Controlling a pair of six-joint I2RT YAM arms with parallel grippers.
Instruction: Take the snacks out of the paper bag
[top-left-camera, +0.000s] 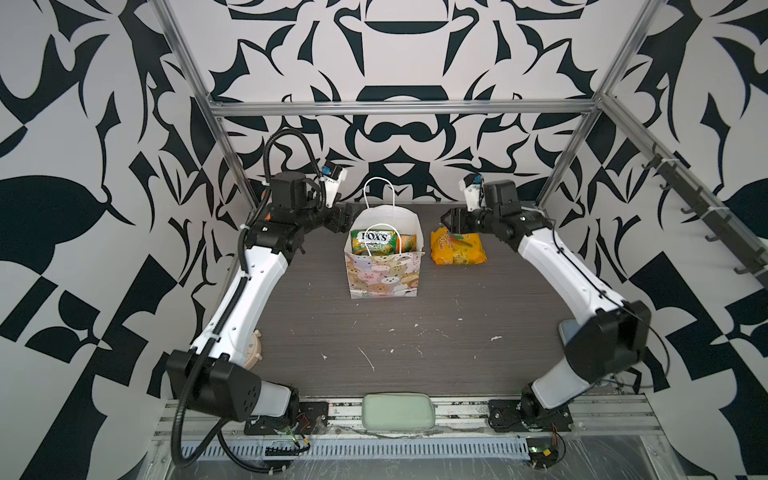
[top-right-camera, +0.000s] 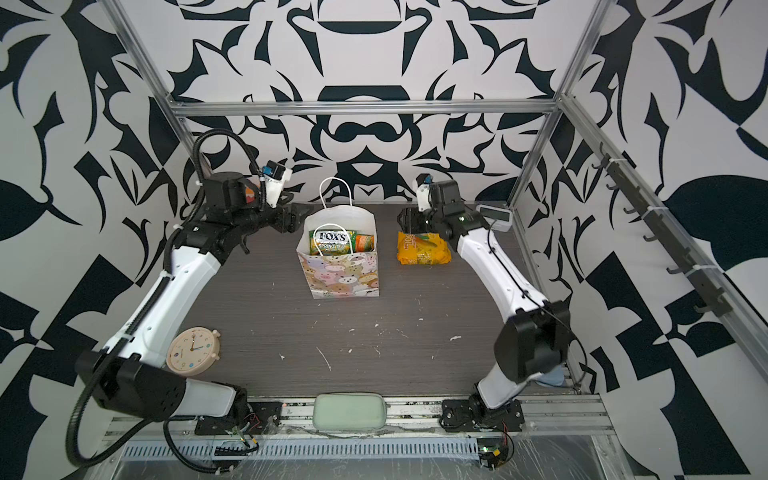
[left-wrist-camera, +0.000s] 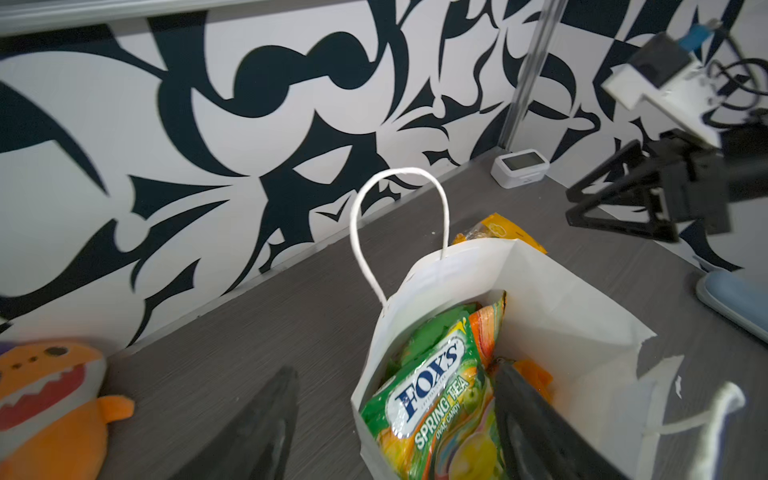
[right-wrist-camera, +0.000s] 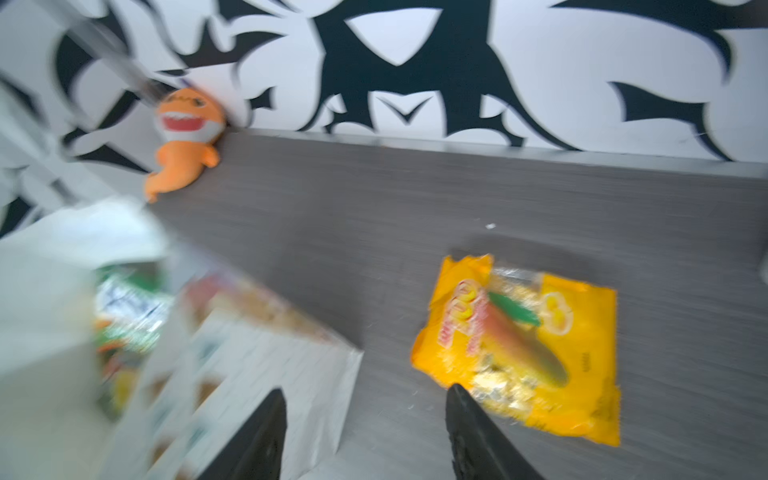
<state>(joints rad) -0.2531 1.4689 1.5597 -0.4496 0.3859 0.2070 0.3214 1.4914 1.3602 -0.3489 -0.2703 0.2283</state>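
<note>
While an orange plush shark sits at the desk's far left corner, the left end effector hovers just beside the left rim of the paper bag, jaws spread, gripping nothing. Bag stands upright near the far edge, about mid-width, mouth open. Green FOX'S packet sticks up inside it, with an orange packet tucked just right of that. Yellow packet lies flat on the desk just right of the bag, not touching it. Right end effector hangs over that packet's far left corner, jaws apart, empty.
</note>
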